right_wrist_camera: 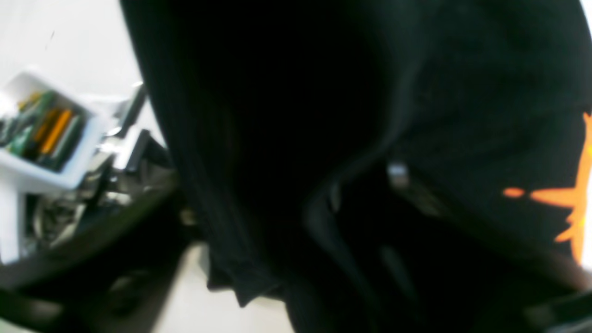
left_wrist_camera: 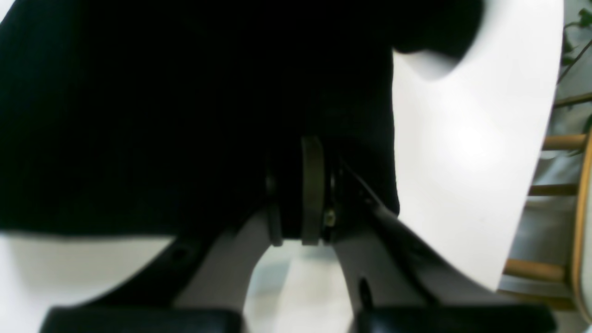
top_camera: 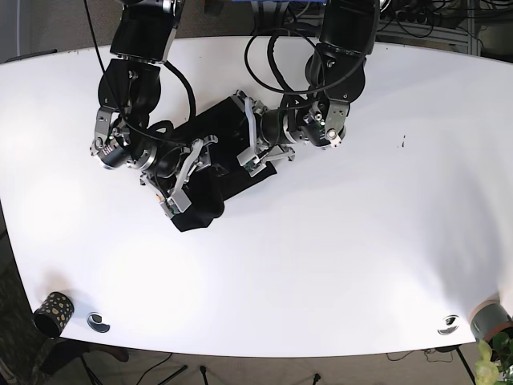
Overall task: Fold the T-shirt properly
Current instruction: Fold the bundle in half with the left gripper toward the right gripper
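Looking across the base view from the left: a dotted cup [top_camera: 52, 311] sits at the table's [top_camera: 337, 265] near-left corner. Next comes the right gripper [top_camera: 183, 183], over the black shirt [top_camera: 210, 192] — it's opening, not pinching, though its wrist view is just dark blurry cloth with an orange print [right_wrist_camera: 569, 199]. The shirt lies bunched up left of the table's centre, between both arms. Then the left gripper [top_camera: 250, 138] — its wrist view shows the fingers [left_wrist_camera: 312, 189] pressed together on the shirt's edge, white table beside.
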Robot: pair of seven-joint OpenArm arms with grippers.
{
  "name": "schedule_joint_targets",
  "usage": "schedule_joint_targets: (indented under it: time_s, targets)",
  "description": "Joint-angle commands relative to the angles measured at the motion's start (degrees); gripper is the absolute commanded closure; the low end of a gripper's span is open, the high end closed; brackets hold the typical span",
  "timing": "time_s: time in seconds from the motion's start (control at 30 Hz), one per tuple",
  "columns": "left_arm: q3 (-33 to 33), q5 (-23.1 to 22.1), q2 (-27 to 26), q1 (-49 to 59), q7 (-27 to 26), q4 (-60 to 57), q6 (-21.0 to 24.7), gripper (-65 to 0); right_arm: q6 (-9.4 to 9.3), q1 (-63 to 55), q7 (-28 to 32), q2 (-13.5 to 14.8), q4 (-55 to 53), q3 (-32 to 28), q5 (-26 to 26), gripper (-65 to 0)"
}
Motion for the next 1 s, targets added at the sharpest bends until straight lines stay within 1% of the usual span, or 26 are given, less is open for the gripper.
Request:
schedule_joint_targets:
  time_s: [0.0,0.07,0.2,0.37,0.47,0.53,0.6,0.7,0.8,0.87,0.97]
  targets:
    - [-2.06,0.50,-0.03,-0.79,-0.08,4.20,0.14,-4.2,0.34,1.18,1.03,0.94,1.59,-0.35,1.30,-46.3]
    - [-3.73,0.50,-0.03,-0.27,0.01,7.36,0.14,-4.2,0.34,1.10,-0.64,1.65,3.53,-0.35,1.30,-46.9]
    - [-6.37,0.59,-0.82,0.00,0.36,12.99,0.14,-4.2,0.34,0.92,-3.10,1.91,7.40,-0.43,1.30,-46.8]
    - [-7.69,0.50,-4.78,2.46,0.36,20.46,0.14,-4.2,0.34,0.83,-5.04,1.56,9.07,-0.70,1.39,-46.8]
    - [-7.77,0.50,-7.59,3.95,0.36,24.15,0.14,-4.2,0.34,-0.22,-4.78,1.47,8.98,-3.78,1.30,-46.8]
    - [-7.95,0.50,-10.23,4.57,0.36,26.09,0.14,-4.2,0.34,-0.75,-4.42,0.86,8.98,-6.41,1.30,-46.8]
    - [-10.06,0.50,-12.42,4.83,0.36,27.41,0.14,-4.2,0.34,-1.54,-3.72,-0.73,8.98,-8.52,0.86,-46.8]
    - [-14.81,0.50,-13.92,4.92,0.36,27.76,0.14,-4.2,0.34,-3.56,-3.02,-2.22,8.98,-10.98,0.77,-46.8]
    - [-19.29,0.59,-14.18,4.57,0.36,27.41,0.14,-4.2,0.34,-5.06,-3.02,-3.36,9.33,-13.53,0.86,-46.8]
    - [-20.61,0.76,-14.27,4.31,0.27,27.32,0.14,-4.2,0.34,-5.76,-2.93,-3.45,9.42,-13.18,1.21,-46.8]
    - [-21.40,0.76,-15.85,3.07,0.27,27.32,0.14,-4.2,0.34,-6.20,-2.93,-3.45,12.14,-9.58,1.30,-46.8]
